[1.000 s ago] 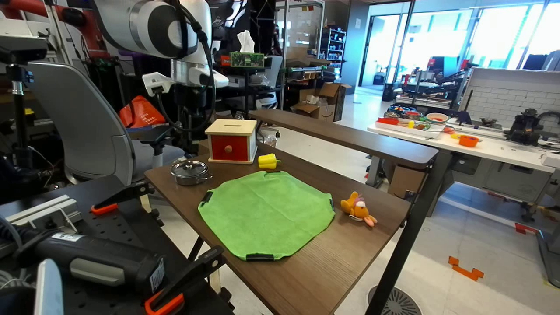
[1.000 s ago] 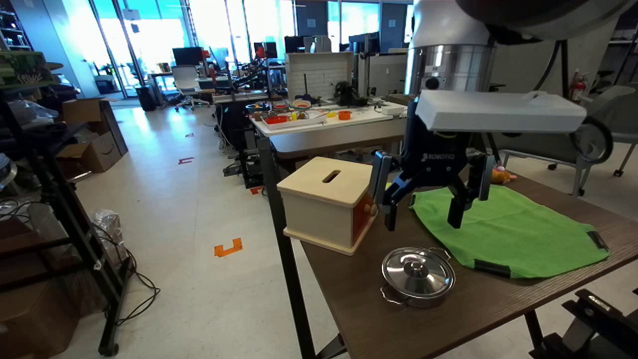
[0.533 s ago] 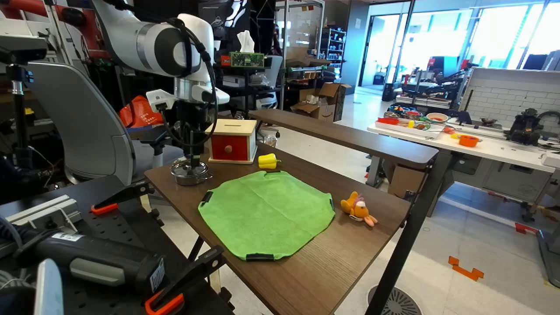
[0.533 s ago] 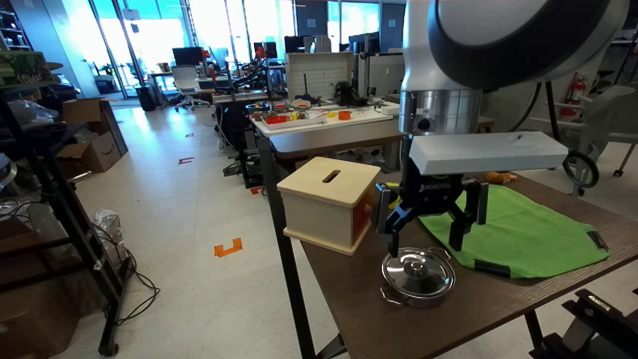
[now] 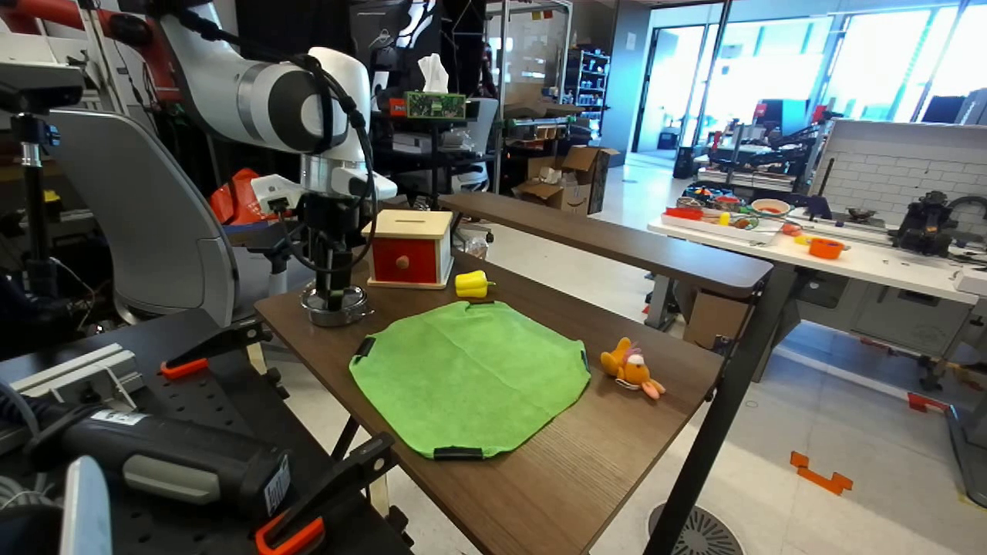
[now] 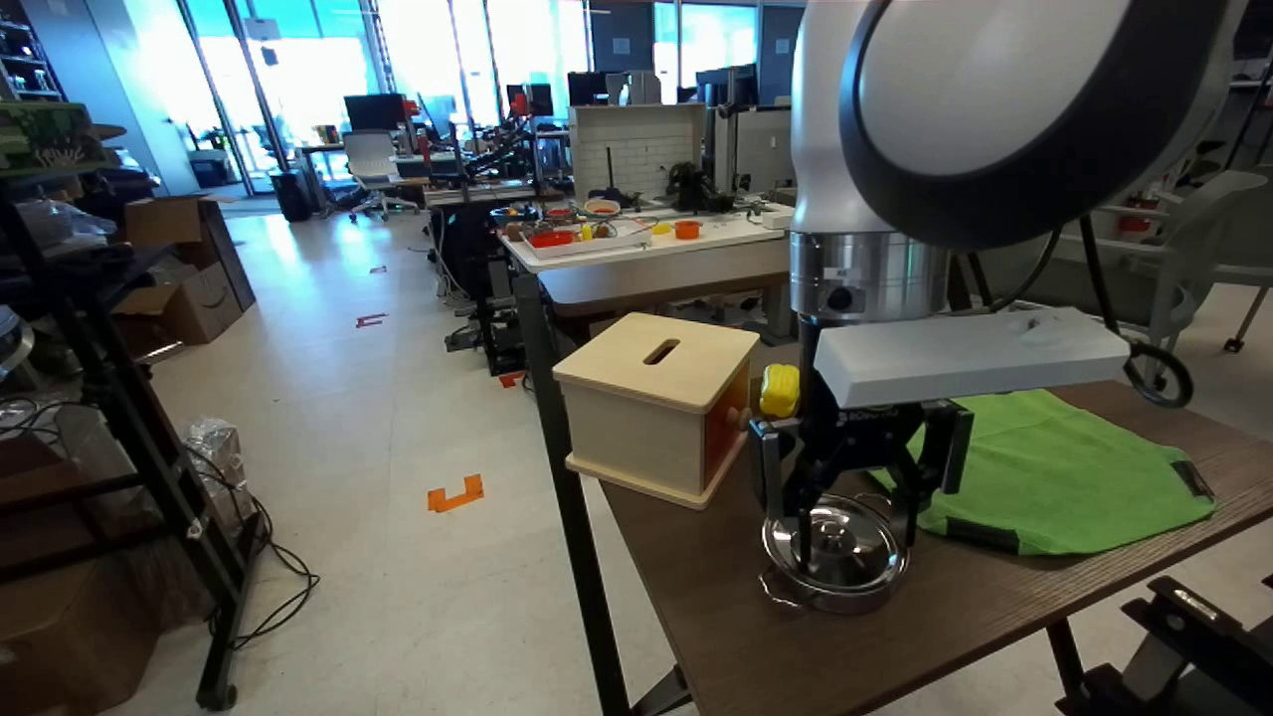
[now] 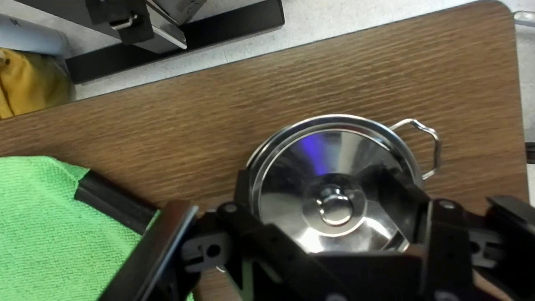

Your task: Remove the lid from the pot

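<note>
The silvery lid [image 6: 845, 537] with a shiny round knob [image 7: 335, 209] lies flat on the small metal pot [image 6: 857, 601]. The pot stands near the table corner; it also shows in an exterior view [image 5: 351, 312], partly behind the gripper. In the wrist view a wire handle [image 7: 436, 146] sticks out on the right of the pot. My gripper [image 6: 857, 542] points down over the lid with its fingers wide apart. In the wrist view the knob lies between the two fingers [image 7: 313, 179], apart from both. Whether the fingertips touch the lid or its rim cannot be told.
A red-and-cream box [image 6: 636, 438] stands close beside the pot and gripper. A yellow pepper [image 5: 473, 284] lies by the box. A green cloth [image 5: 470, 378] covers the table's middle, and an orange toy [image 5: 628, 366] lies beyond it. The table edge [image 7: 234, 62] is near the pot.
My gripper has come down from well above the pot to the lid, fingers still apart. The lid and pot have not moved.
</note>
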Controlling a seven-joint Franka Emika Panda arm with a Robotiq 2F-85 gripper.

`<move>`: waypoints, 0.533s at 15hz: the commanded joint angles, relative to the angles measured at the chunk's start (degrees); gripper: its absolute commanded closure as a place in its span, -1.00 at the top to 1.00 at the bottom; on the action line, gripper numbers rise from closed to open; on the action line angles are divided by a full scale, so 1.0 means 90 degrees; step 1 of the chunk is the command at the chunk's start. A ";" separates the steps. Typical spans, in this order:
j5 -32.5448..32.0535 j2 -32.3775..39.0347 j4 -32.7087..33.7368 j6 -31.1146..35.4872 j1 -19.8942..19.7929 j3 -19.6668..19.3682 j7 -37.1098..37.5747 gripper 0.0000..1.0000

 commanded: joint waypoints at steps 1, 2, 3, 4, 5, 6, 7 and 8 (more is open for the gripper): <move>-0.0004 0.0052 0.0166 -0.0107 0.0162 -0.0150 -0.0034 -0.07; -0.0008 0.0054 0.0180 -0.0113 0.0167 -0.0155 -0.0037 -0.24; -0.0012 0.0053 0.0197 -0.0120 0.0169 -0.0161 -0.0042 -0.37; -0.0017 0.0041 0.0207 -0.0122 0.0169 -0.0161 -0.0047 -0.52; -0.0030 0.0037 0.0225 -0.0133 0.0172 -0.0172 -0.0046 -0.65; -0.0029 0.0044 0.0248 -0.0155 0.0164 -0.0170 -0.0058 -0.78; -0.0035 0.0042 0.0262 -0.0172 0.0161 -0.0180 -0.0059 -0.95; -0.0025 0.0039 0.0271 -0.0191 0.0143 -0.0182 -0.0072 -1.00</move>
